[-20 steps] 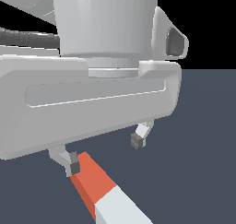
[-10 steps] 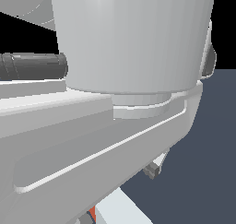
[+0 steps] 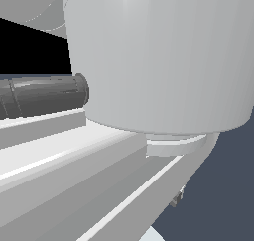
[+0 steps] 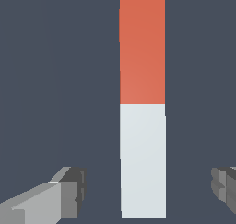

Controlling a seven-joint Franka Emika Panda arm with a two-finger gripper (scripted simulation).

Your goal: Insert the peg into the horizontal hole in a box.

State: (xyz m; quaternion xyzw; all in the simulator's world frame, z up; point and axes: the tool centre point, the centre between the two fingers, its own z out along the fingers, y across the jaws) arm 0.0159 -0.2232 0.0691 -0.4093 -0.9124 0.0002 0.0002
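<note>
- The grey two-fingered gripper (image 4: 147, 191) is spread wide, one finger (image 4: 69, 191) on each side of the bar, neither touching it.
- The long square-section peg, half white and half red-orange (image 4: 142, 103), lies flat on the dark blue-grey floor (image 4: 46, 80), white half between the fingers.
- In the exterior view the pale grey arm body (image 3: 158, 56) fills nearly everything.

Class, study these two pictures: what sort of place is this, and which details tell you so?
Most likely a simulated robot test scene, not a real room. The floor is a flat, featureless dark blue-grey, the two-tone peg has uniform red-orange and white halves, and the open gripper straddles it with blocky, plainly shaded fingers.
</note>
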